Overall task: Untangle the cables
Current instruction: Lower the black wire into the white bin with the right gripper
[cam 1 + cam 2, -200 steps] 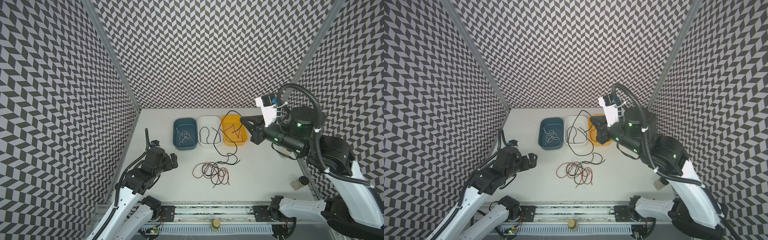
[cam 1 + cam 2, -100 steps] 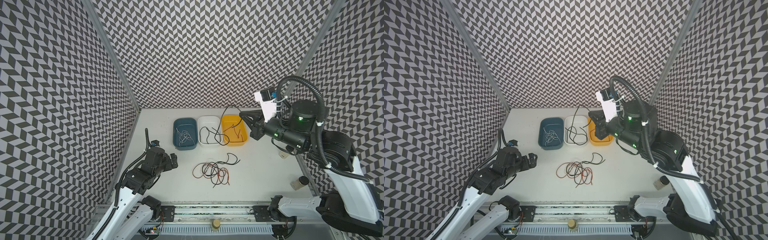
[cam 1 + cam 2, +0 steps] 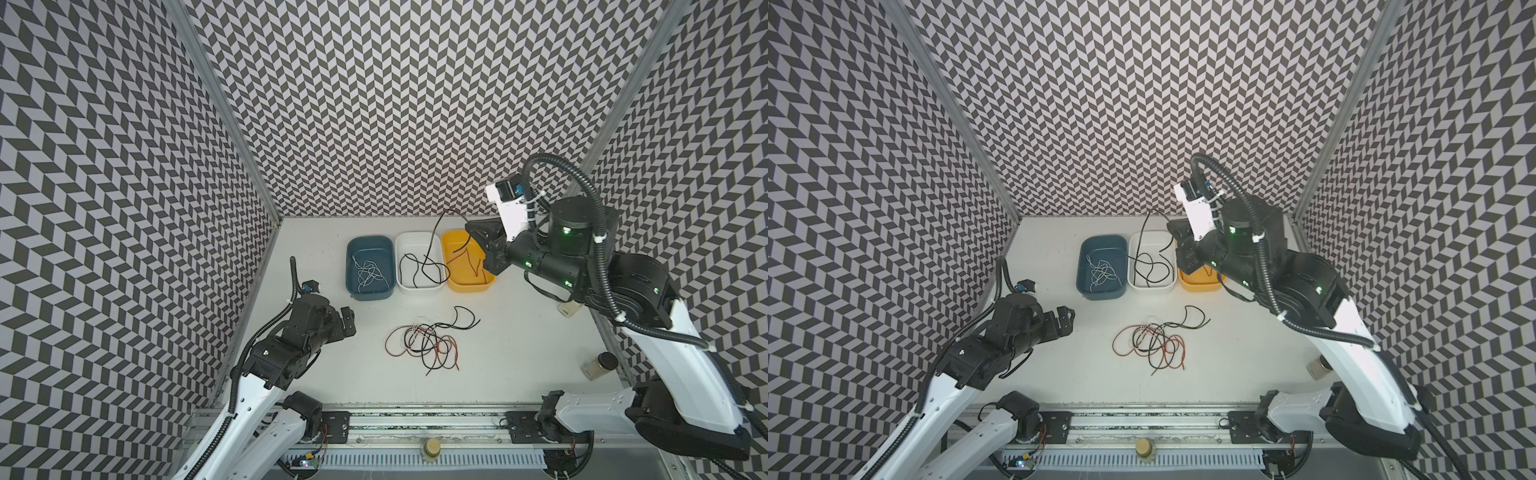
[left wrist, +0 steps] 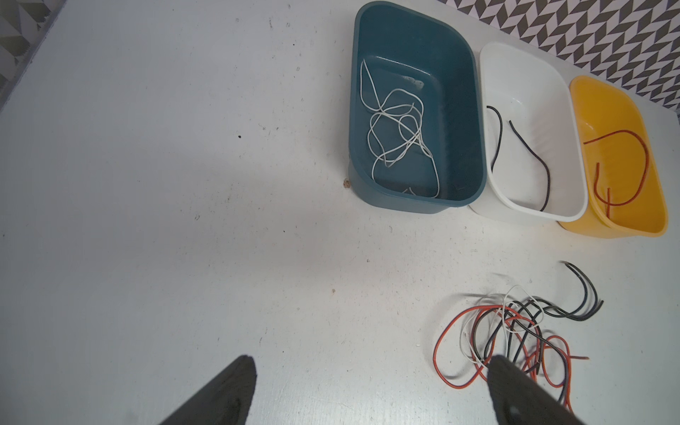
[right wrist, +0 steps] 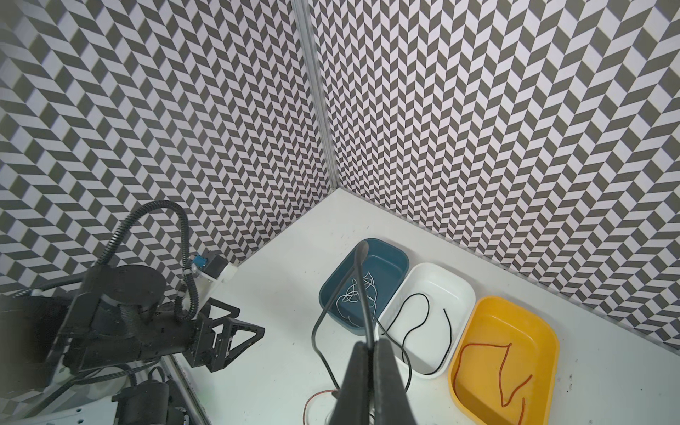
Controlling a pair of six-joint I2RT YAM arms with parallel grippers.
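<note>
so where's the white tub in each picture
both top views: white tub, middle of the row of three tubs.
left wrist: white tub, beyond the cable tangle.
right wrist: white tub, just past the right gripper.
shared landmark: the blue tub sits on one side of it and the yellow tub on the other, in every view.
</note>
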